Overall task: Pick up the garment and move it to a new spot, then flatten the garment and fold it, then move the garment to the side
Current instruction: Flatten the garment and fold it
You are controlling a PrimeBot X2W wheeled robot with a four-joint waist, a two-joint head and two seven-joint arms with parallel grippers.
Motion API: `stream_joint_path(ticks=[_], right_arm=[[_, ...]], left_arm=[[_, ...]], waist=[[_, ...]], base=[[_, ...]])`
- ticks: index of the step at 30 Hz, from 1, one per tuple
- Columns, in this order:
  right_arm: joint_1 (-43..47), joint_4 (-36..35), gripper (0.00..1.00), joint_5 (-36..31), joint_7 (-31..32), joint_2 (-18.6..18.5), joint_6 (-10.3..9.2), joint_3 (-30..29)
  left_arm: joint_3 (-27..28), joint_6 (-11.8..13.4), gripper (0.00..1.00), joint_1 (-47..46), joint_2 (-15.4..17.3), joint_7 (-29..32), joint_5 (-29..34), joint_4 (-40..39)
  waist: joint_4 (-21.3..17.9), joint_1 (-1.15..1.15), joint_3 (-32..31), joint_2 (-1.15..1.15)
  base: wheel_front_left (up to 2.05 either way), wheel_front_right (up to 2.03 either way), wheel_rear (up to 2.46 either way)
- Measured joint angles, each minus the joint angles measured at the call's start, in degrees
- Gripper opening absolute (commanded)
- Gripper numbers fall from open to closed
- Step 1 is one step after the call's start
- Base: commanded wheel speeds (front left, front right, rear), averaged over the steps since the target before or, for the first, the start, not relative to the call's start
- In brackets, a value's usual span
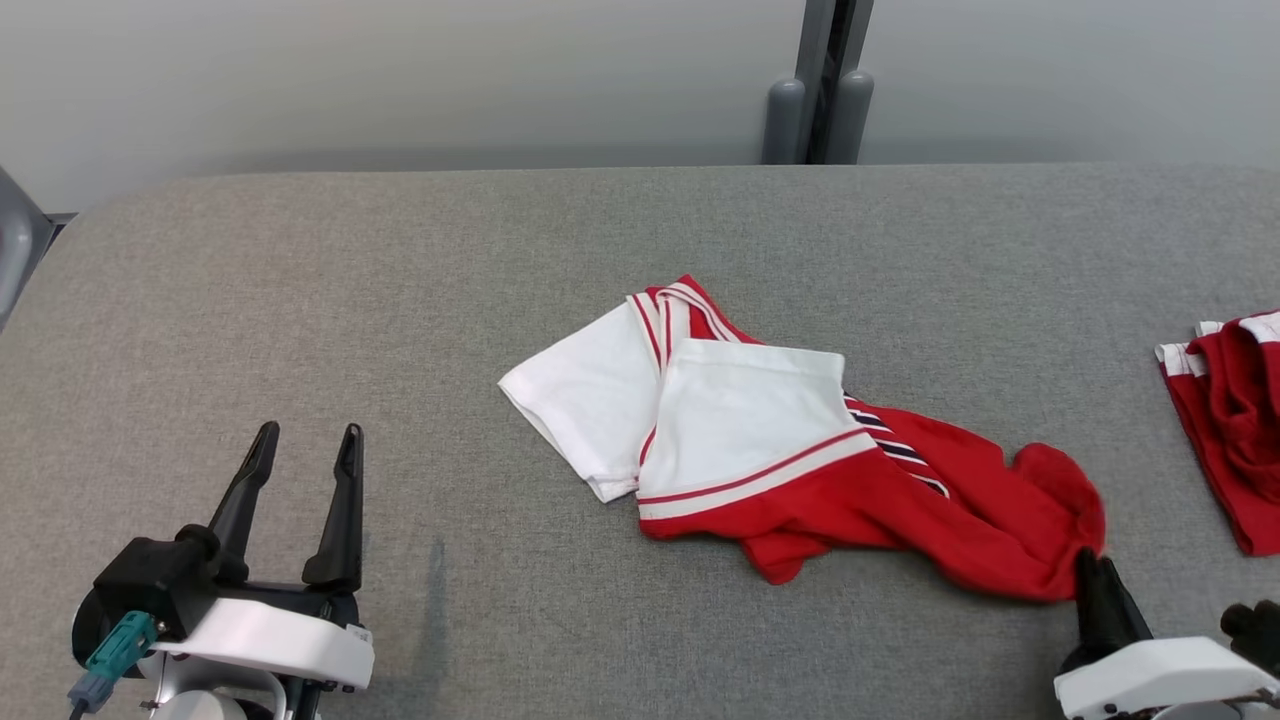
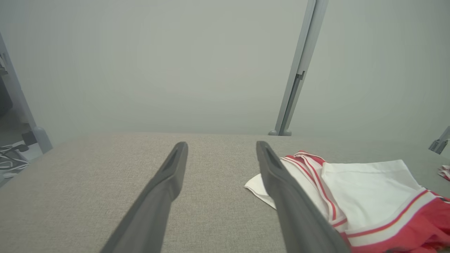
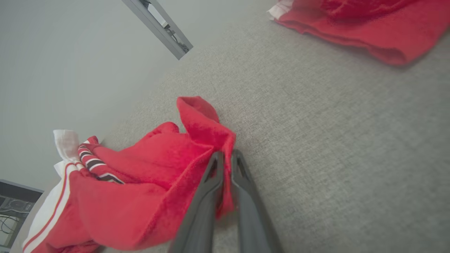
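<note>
**Right jaws pinched on the red hem: a thin hold on a crumpled garment**

The two dark fingers of our right gripper (image 3: 225,154) stand almost together with a fold of red cloth between them. We read that as a grip on the garment (image 1: 760,440), taken at its red end. The bite sits at the very rim of the fabric, so only a little cloth lies between the fingers.

Our left gripper (image 1: 309,432) has its jaws wide apart and holds nothing. It is over the front-left part of the table (image 1: 400,300), well apart from the garment.

The garment lies crumpled about the middle of the table. Its white part points toward the left edge and its red part trails toward the front-right, where we hold it. A white panel is folded over the rest, and a striped piece shows from under it. A second red garment (image 1: 1230,420) lies at the table's right edge, apart from ours.

We judge three things could go wrong:
- With so thin a pinch, the hem could slide out as the cloth's weight comes onto it in a lift.
- With only one end held, the rest would hang bunched or drag across the rough table cover, which makes flattening harder.
- A carry toward the right edge could land the garment on the second one and tangle the two.
</note>
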Motion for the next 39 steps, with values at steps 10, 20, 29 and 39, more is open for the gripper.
stream_joint_path(ticks=[10, 20, 29, 39], right_arm=[[1.5, -3.0, 1.0, -2.6, -7.6, -1.6, 0.0, -1.4], [2.4, -22.4, 1.0, -18.0, -8.3, -1.8, 0.0, -2.6], [5.0, -29.0, 1.0, -27.6, -2.8, -0.7, 0.0, 3.4], [9.7, -28.1, 1.0, -29.3, -0.4, -0.1, 0.0, 2.9]], left_arm=[[0.8, 1.3, 1.0, 1.1, 0.9, 0.2, 0.0, -1.2], [2.1, 3.6, 1.0, 2.5, 1.3, -0.1, 0.0, -3.1], [1.6, 5.0, 1.0, 5.1, 1.2, 0.2, 0.3, -4.5], [1.0, 5.7, 1.0, 7.2, 1.4, 0.9, 0.4, -4.8]], waist=[[-0.8, 0.0, -1.6, 0.0], [-1.8, 0.0, -3.2, 0.0], [-1.8, 0.0, -5.2, 0.0], [-0.7, 0.0, -6.8, 0.0]], base=[[0.0, 0.0, 0.0], [0.0, 0.0, 0.0], [0.0, 0.0, 0.0], [0.0, 0.0, 0.0]])
